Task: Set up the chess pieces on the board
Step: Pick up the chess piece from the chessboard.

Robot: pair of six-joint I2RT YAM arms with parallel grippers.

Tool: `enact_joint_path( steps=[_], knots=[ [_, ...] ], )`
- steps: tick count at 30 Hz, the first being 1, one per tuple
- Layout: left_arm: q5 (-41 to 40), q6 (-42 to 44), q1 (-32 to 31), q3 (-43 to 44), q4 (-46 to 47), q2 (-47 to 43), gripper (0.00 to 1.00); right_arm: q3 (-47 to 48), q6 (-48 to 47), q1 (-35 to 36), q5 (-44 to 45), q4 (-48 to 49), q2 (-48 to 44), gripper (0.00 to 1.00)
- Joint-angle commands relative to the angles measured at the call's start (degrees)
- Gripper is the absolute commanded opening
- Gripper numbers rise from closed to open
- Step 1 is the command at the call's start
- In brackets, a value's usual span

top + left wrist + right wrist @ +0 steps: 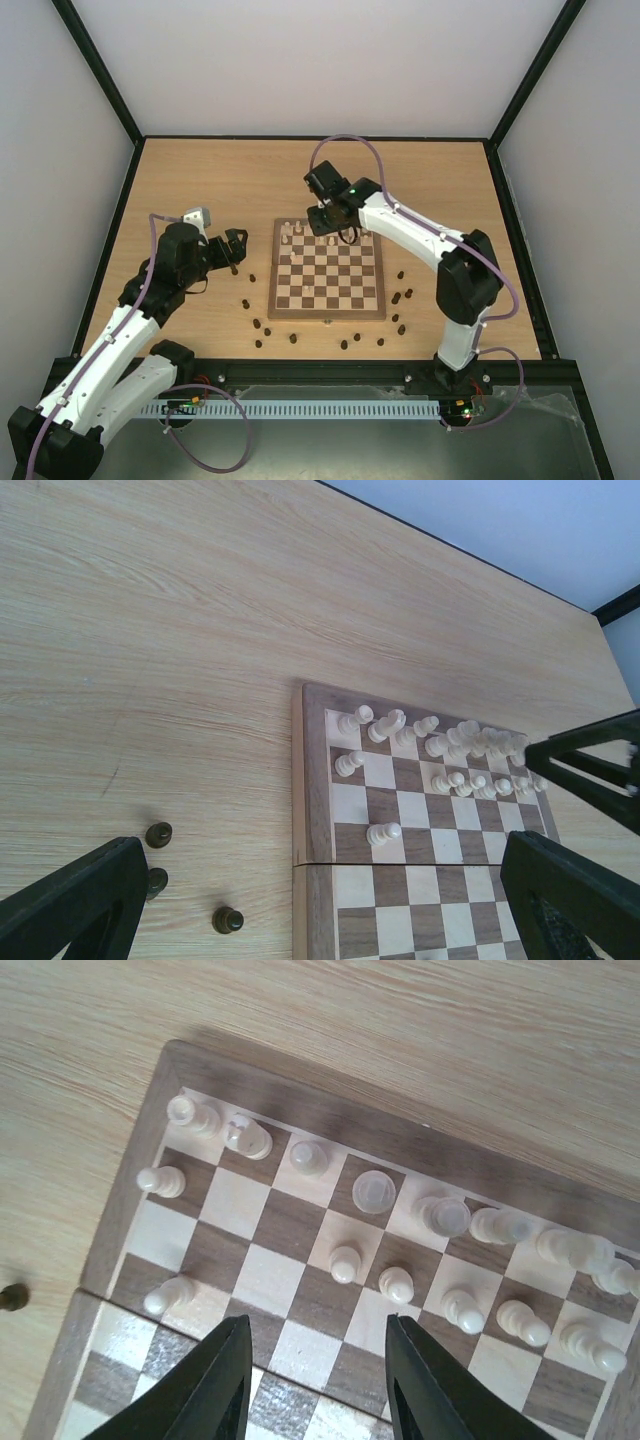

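Your right gripper (338, 228) hangs over the far edge of the chessboard (330, 285). Its wrist view shows it released: the two black fingers (222, 1385) stand apart, with only chequered squares between them and nothing held. Just beyond those fingertips are the cream pieces (373, 1192), gathered at the chessboard's far end. A line of taller figures runs along the farthest row, with a knight (247, 1137) second from the left corner. Pawns stand in the row just in front of them. A lone cream pawn (170, 1295) stands apart from the rest, on the left side and close to the seam across the chessboard's middle.

Your left gripper (236, 252) sits off the chessboard's left edge, high above the table (200, 190). It is spread wide and empty. In its wrist view one finger (75, 905) fills the lower left corner and the other the lower right, with bare wood and the chessboard's corner between them.

The dark pieces (257, 324) all lie on the table around the chessboard, with none on its squares. One scatter runs down the left side and curls round the near left corner, a few sit along the near edge, and another cluster lies just off the right edge. Three of them (158, 834) show beside your left gripper's finger, upright as far as you can tell, and one is partly hidden by that finger.
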Motion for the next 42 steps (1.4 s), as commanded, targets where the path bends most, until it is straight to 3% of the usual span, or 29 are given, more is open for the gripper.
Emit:
enact_joint_path(
  steps=[1, 17, 26, 32, 42],
  knots=[
    [-0.36, 0.21, -0.26, 1.35, 0.89, -0.16, 0.99, -2.49, 0.16, -0.21, -2.13, -2.88, -4.35, 0.38],
    [-0.83, 0.26, -0.24, 3.18, -0.85, -0.74, 0.99, -12.34, -0.19, 0.52, -11.34, 0.77, -13.07, 0.44],
    [-1.41, 0.08, -0.22, 3.96, -1.92, -1.35, 0.99, -22.46, 1.47, 7.61, -7.91, 1.83, -17.56, 0.47],
    [-1.07, -0.1, -0.23, 3.87, -1.57, -1.58, 0.99, -24.91, 3.08, 11.15, -5.44, 2.49, -16.63, 0.47],
    [-0.99, 0.08, -0.21, 4.02, -2.58, -2.67, 0.99, -21.06, 3.66, 14.89, -4.24, 3.17, -10.12, 0.46]
  ],
)
